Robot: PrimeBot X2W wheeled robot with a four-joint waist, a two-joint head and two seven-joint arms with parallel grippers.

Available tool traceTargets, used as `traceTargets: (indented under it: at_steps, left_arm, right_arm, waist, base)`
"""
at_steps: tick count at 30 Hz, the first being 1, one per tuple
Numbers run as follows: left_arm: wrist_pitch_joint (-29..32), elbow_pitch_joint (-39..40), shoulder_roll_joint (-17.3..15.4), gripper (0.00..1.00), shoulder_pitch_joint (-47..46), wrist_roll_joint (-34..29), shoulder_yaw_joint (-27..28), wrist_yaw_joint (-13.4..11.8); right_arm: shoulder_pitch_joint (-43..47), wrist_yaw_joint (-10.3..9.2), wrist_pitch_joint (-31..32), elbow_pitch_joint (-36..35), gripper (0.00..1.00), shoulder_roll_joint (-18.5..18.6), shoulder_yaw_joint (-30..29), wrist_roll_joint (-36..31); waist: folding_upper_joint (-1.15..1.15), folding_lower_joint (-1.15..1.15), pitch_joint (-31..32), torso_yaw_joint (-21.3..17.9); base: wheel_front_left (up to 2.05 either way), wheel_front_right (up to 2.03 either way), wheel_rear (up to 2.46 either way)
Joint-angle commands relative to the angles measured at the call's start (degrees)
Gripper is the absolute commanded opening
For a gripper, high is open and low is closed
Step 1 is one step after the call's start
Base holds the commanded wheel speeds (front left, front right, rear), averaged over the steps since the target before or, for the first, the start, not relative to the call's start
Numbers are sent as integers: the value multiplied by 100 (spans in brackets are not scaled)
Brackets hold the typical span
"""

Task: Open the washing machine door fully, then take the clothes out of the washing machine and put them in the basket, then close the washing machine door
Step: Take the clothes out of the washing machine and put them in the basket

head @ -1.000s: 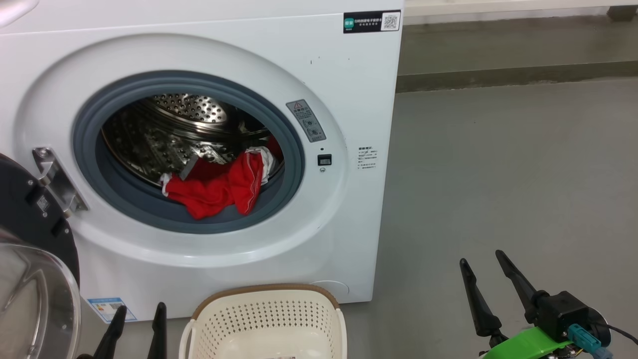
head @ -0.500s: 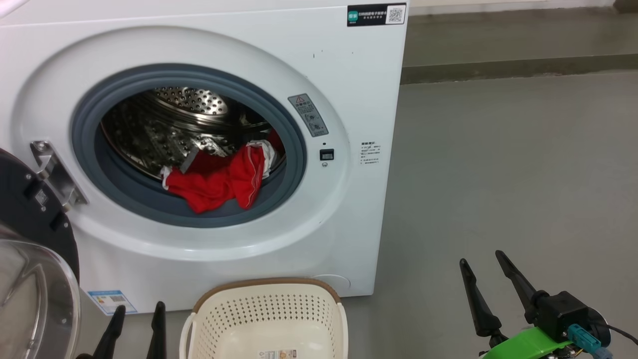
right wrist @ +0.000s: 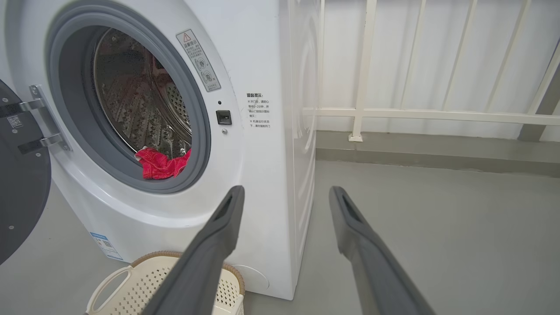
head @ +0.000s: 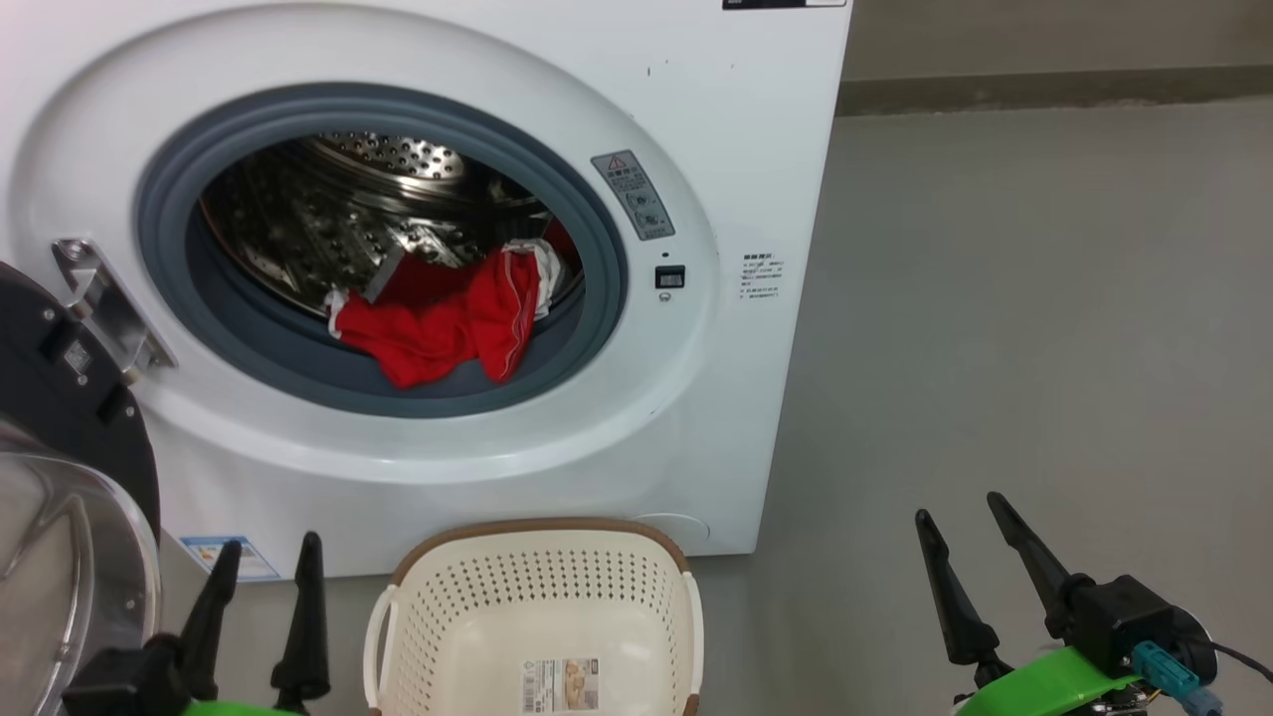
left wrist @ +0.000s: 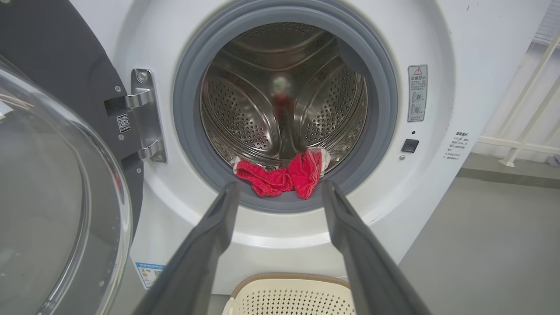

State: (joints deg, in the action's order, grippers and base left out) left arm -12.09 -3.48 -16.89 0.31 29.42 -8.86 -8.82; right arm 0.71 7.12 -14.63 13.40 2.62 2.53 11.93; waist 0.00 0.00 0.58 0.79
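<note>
Your left claw point(head: 271, 542) is spread open, gripping nothing. The clothes point(head: 438, 323) lie ahead of and above its fingertips, draped over the grey ring point(head: 298, 383) at the mouth of the washing machine point(head: 736, 149). The washing machine door point(head: 50, 418) stands swung open just left of that claw. The basket point(head: 537, 529) sits on the floor point(head: 995, 298) just to its right. Your right claw point(head: 959, 507), open too, is beyond the basket.

The washing machine point(head: 736, 149) has a smooth, glossy white shell, a matt grey rubber ring point(head: 607, 298) and a shiny perforated steel drum point(left wrist: 245, 113). The clothes point(head: 438, 333) are soft red cloth. The washing machine door point(head: 70, 418) pairs dark plastic with clear glass. The basket point(head: 542, 587) is cream perforated plastic, and the floor point(head: 1044, 348) is matt grey.
</note>
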Motion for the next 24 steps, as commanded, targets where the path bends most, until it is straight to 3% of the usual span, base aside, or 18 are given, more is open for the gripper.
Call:
traceTargets:
  at_steps: [1,16,24]
  left_arm:
    - [26,74,-92,100,-399,18,209,-36]
    - [-83,-488,-15,100,-1838,-11,121,142]
    - [-223,-1169,28,100,-2876,-48,139,427]
  right_arm:
    - [-307,36,-37,-178,100,26,127,-36]
    - [-793,36,-37,-480,100,26,55,-168]
    - [-1104,36,-37,-639,100,41,102,-166]
  waist:
    - [0,0,-127,18]
    - [0,0,-1095,22]
    - [0,0,-1693,-82]
  base:
    - [0,0,0]
    - [0,0,0]
    - [0,0,0]
